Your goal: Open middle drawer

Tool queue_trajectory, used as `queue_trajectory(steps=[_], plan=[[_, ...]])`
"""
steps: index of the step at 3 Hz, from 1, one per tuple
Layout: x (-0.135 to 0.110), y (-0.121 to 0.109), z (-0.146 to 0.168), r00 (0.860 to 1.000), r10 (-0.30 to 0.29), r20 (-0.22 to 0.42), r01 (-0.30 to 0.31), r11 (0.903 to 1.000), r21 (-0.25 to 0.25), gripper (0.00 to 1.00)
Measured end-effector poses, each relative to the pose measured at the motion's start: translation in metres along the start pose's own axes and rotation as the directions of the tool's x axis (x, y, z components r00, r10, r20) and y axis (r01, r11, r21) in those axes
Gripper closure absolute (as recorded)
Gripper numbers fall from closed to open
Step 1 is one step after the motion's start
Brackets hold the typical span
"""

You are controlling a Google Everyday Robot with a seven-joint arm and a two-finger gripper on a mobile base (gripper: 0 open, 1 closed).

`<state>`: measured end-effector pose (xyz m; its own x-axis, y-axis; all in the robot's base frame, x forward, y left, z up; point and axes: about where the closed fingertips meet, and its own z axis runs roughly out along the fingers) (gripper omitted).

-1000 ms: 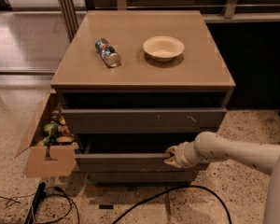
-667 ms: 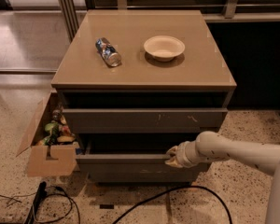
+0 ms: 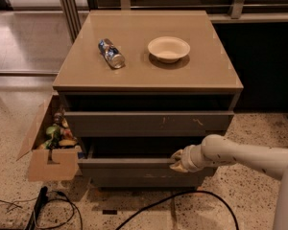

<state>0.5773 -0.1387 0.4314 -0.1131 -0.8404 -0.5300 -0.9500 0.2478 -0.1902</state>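
Note:
The grey-brown cabinet (image 3: 149,75) has three drawers. The top drawer front (image 3: 149,123) bears small white scratch marks. Below it, the middle drawer (image 3: 125,167) is pulled out a short way, leaving a dark gap above its plain front. My gripper (image 3: 179,161) is at the top edge of that front, right of centre, and touches it. My white arm (image 3: 240,156) reaches in from the right. The lowest drawer front (image 3: 144,181) sits flush underneath.
A crushed can (image 3: 111,53) and a white bowl (image 3: 168,48) lie on the cabinet top. An open cardboard box (image 3: 48,145) with produce stands against the cabinet's left side. Black cables (image 3: 173,200) run over the speckled floor in front.
The middle drawer has not moved, and the gripper has stayed at its top edge. Nothing else has moved.

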Motion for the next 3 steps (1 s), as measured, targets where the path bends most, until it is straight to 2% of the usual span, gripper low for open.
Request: queue_trajectory(steps=[1,2,3], plan=[[0.0000,0.0000,0.0000,1.000,0.000,0.000,0.000,1.0000,0.000,0.12],[0.0000,0.0000,0.0000,1.000,0.000,0.000,0.000,1.0000,0.000,0.00],[0.0000,0.0000,0.0001,1.000,0.000,0.000,0.000,1.0000,0.000,0.00]])
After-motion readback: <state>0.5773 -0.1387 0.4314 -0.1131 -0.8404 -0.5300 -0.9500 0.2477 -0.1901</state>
